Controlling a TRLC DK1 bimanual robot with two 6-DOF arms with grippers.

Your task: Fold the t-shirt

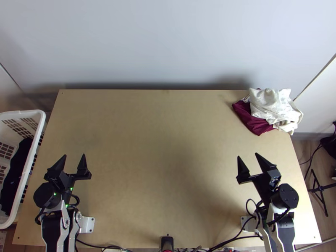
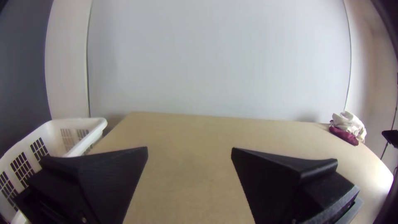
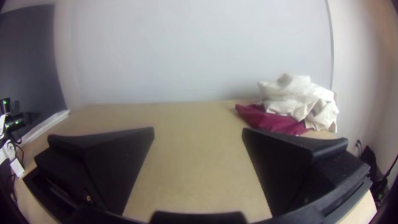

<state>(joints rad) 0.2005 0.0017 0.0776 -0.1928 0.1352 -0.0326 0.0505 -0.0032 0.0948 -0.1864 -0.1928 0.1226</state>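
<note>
Right gripper (image 1: 247, 155): wide, fingers well apart and nothing between them; its tips point toward the far side of the wooden tabletop (image 1: 159, 147).
Left gripper (image 1: 74, 155): also spread wide and without a load, well apart from the garment pile.
Cream garment (image 1: 271, 103): bunched on top of the pile, ahead of the right gripper and off to its right, near the far corner; collar, sleeves and hem cannot be made out.
Maroon garment (image 1: 254, 124): bunched under the cream garment, with its visible part jutting out toward the right gripper.
T-shirt: probably 1 of these 2 garments; their crumpled shapes do not settle which.
Laundry basket (image 1: 25, 112): to the left gripper's outer side, with dark cloth (image 1: 14, 176) inside.
Pile step: the job seems to be at its start, with 1 garment to be drawn out before any fold. The right gripper is the nearer and should lead.
Cream grasp: best to come down over a raised crease, close on that layer alone, then lift slowly so the maroon garment slides free and stays behind.
Tabletop space: set the garment down between the 2 grippers, then let each take a shoulder or hem corner and pull it flat before folding.
Corner risk: a deep pinch could bring both garments, and a sideways push could send the pile off the edge.
</note>
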